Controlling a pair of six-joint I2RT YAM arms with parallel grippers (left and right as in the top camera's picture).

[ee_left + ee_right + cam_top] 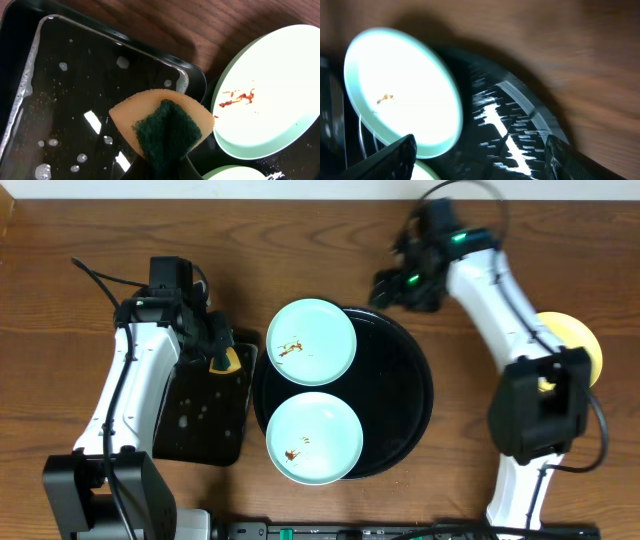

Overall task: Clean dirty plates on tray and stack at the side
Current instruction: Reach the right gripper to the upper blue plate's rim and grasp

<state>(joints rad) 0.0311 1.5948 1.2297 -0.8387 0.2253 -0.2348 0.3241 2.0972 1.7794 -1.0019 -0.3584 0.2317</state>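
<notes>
Pinching a sponge, left gripper clamps; right gripper stands wide.

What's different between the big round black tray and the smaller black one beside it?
The round tray is wider than the rectangular tray. The round tray carries two turquoise plates; the rectangular tray holds only water droplets, with a sponge over its corner. The rectangular tray lies to the round tray's left. Both are glossy black with raised rims.
</notes>
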